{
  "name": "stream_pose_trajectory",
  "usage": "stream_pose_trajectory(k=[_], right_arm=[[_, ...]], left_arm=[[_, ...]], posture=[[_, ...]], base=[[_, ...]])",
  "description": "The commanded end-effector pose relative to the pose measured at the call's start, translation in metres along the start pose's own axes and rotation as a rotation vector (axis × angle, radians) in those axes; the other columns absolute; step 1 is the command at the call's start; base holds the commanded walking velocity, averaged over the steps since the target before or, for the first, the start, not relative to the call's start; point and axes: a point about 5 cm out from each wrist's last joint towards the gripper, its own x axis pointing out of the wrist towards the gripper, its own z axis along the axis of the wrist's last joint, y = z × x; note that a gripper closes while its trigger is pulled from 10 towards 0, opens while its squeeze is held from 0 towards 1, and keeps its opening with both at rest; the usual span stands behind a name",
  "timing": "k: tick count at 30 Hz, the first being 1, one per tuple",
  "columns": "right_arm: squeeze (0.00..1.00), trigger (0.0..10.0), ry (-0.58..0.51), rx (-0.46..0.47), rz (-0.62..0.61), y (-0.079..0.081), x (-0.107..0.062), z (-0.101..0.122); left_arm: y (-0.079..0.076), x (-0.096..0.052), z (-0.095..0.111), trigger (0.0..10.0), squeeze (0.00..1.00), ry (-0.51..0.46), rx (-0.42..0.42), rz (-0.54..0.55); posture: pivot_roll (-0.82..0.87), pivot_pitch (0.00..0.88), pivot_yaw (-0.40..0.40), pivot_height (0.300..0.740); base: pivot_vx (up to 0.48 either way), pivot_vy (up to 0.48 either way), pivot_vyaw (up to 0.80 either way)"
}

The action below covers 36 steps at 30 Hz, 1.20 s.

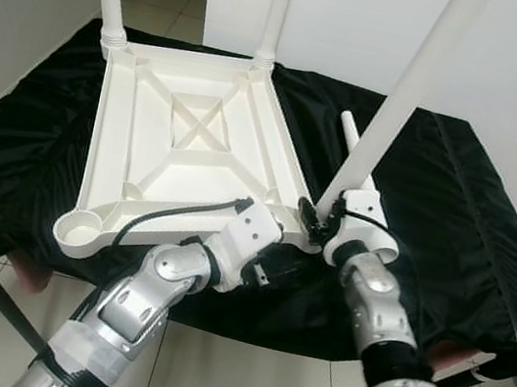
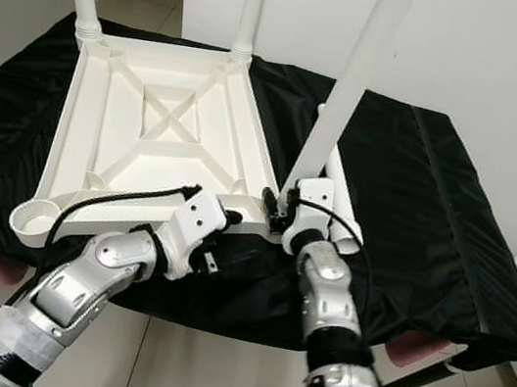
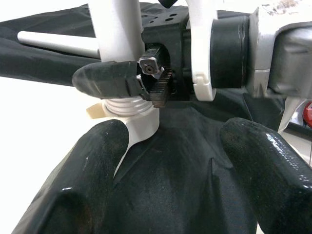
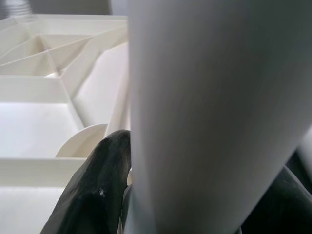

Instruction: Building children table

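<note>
The white tabletop (image 1: 185, 156) lies upside down on a black cloth (image 1: 453, 216) over the table, two legs already standing in its far corner sockets and the near-left socket (image 1: 82, 227) empty. The left hand (image 1: 270, 273) rests open at the near edge, fingers apart around nothing. The right hand (image 1: 326, 217) is clamped on the third leg (image 1: 405, 89), which stands upright in the near-right corner socket. A fourth leg (image 1: 350, 134) lies on the cloth beyond. The step looks like seating this leg; next it likely needs screwing home.
</note>
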Motion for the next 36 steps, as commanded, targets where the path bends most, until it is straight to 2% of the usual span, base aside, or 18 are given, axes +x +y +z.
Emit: stream_pose_trajectory(k=[1,3,7,9,13,14,15,23,24,25,31,35,36], right_arm=[[0.0,10.0,0.033,0.107,-0.124,0.003,-0.006,-0.01],[0.0,10.0,0.017,0.135,-0.196,0.009,-0.008,-0.008],[0.0,10.0,-0.006,0.171,-0.24,0.018,-0.009,-0.004],[0.0,10.0,-0.057,0.13,-0.192,0.019,-0.011,0.005],[0.0,10.0,-0.078,0.109,-0.17,0.019,-0.013,0.009],[0.21,10.0,-0.086,0.106,-0.169,0.017,-0.014,0.01],[1.0,10.0,-0.096,0.11,-0.168,0.016,-0.015,0.011],[1.0,10.0,-0.124,0.083,-0.183,0.013,-0.027,0.012],[0.09,10.0,-0.131,0.075,-0.176,0.011,-0.035,0.008],[0.0,10.0,-0.13,0.077,-0.174,0.01,-0.039,0.007],[0.0,10.0,-0.134,0.074,-0.139,0.007,-0.056,0.001],[0.0,10.0,-0.135,0.071,-0.131,0.007,-0.065,-0.002],[0.0,10.0,-0.134,0.072,-0.128,0.007,-0.069,-0.004]], left_arm=[[-0.004,0.0,-0.001,10.0,0.0,-0.001,0.004,-0.013],[-0.005,-0.001,-0.002,10.0,0.0,0.001,0.003,-0.011],[-0.005,-0.001,-0.002,10.0,0.0,0.001,-0.007,-0.005],[-0.005,-0.001,-0.002,10.0,0.0,0.004,-0.013,-0.007],[-0.005,0.0,-0.002,10.0,0.0,0.005,-0.011,-0.01],[-0.005,0.0,-0.002,10.0,0.0,0.006,-0.009,-0.01],[-0.004,0.0,-0.002,10.0,0.0,0.006,-0.009,-0.01],[-0.003,-0.001,-0.003,10.0,0.0,0.009,-0.007,-0.006],[0.0,0.0,-0.005,10.0,0.0,0.028,-0.005,0.014],[0.003,0.0,-0.007,10.0,0.0,0.042,-0.014,0.029],[0.016,0.0,-0.013,10.0,0.0,0.085,-0.042,0.11],[0.028,-0.002,-0.019,10.0,0.0,0.126,-0.07,0.195],[0.035,-0.003,-0.023,10.0,0.0,0.149,-0.064,0.244]], posture=[[0.05,0.021,-0.076,0.74],[0.06,0.02,-0.081,0.74],[0.05,0.018,-0.079,0.74],[0.05,0.018,-0.078,0.74],[0.05,0.016,-0.078,0.74],[0.05,0.015,-0.078,0.74],[0.05,0.015,-0.078,0.74],[0.05,0.003,-0.074,0.74],[0.05,0.0,-0.075,0.74],[0.05,0.0,-0.074,0.74],[0.05,0.0,-0.071,0.74],[0.04,0.0,-0.067,0.74],[0.04,0.0,-0.064,0.74]], base=[[0.0,0.0,0.0],[0.0,0.0,0.0],[0.0,0.0,0.0],[0.0,0.0,0.0],[0.0,0.0,0.0],[0.0,0.0,0.0],[0.0,0.0,0.0],[0.0,0.0,0.0],[0.0,0.0,0.0],[0.0,0.0,0.0],[0.0,0.0,0.0],[0.0,0.0,0.0],[0.0,0.0,0.0]])
